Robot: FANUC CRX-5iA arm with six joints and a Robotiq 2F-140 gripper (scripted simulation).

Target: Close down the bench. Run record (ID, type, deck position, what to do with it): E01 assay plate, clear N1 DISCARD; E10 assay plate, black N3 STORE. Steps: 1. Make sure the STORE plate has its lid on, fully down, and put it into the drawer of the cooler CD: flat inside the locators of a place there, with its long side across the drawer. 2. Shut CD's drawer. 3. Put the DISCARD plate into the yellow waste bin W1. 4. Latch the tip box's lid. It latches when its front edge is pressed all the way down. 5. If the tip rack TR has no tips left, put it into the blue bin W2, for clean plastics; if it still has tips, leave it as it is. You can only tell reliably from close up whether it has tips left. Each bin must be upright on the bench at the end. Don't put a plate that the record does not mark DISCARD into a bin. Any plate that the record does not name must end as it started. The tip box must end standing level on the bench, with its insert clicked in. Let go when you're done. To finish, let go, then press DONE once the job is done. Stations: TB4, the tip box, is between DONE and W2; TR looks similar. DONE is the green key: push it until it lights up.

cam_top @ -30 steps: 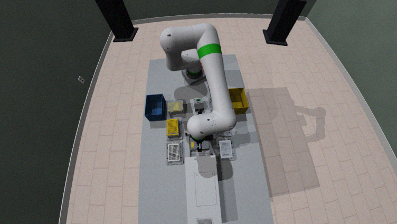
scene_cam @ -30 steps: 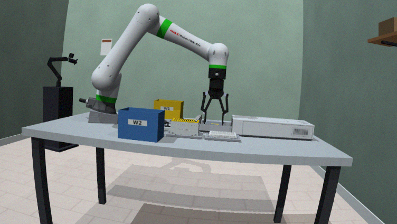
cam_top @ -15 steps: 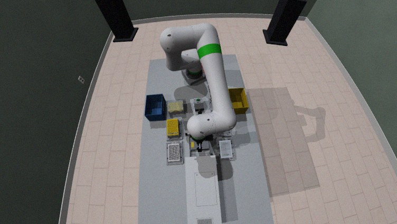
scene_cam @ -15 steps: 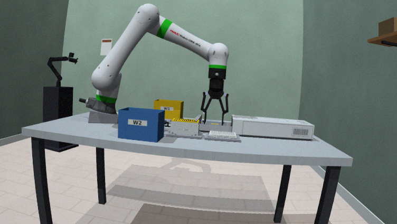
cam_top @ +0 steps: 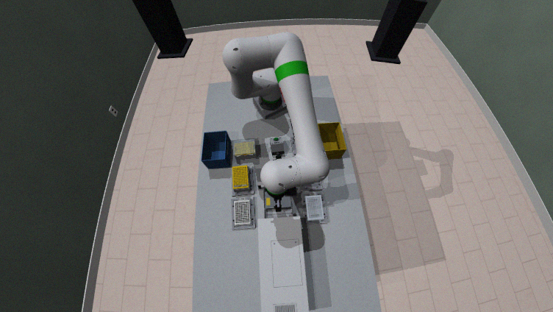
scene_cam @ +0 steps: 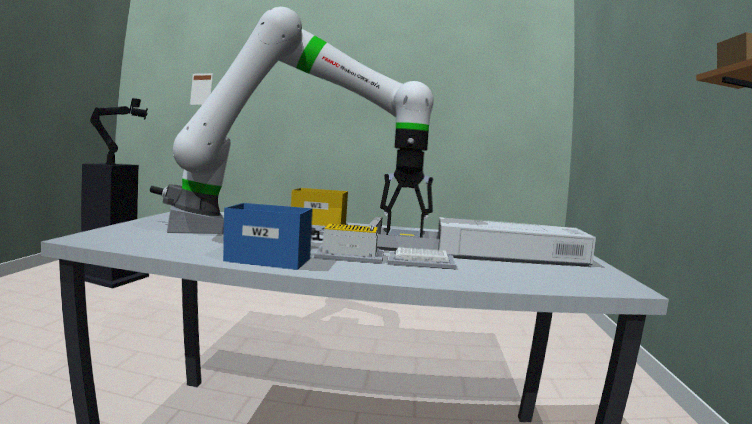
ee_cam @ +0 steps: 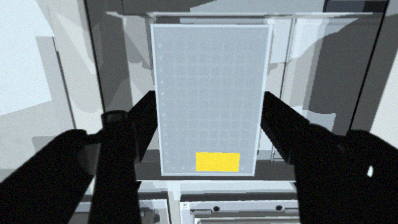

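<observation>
Between gripper (ee_cam: 209,125) fingers: lidded plate (ee_cam: 207,95).

One camera looks straight down from overhead, another faces the table (scene_cam: 368,284) from the side, farther off; a third rides the wrist, close. All share the bench.

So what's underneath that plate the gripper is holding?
Under the lidded plate clamped in the gripper you can see grey drawer walls around its edges. The spot directly beneath is hidden by the plate itself.
</observation>
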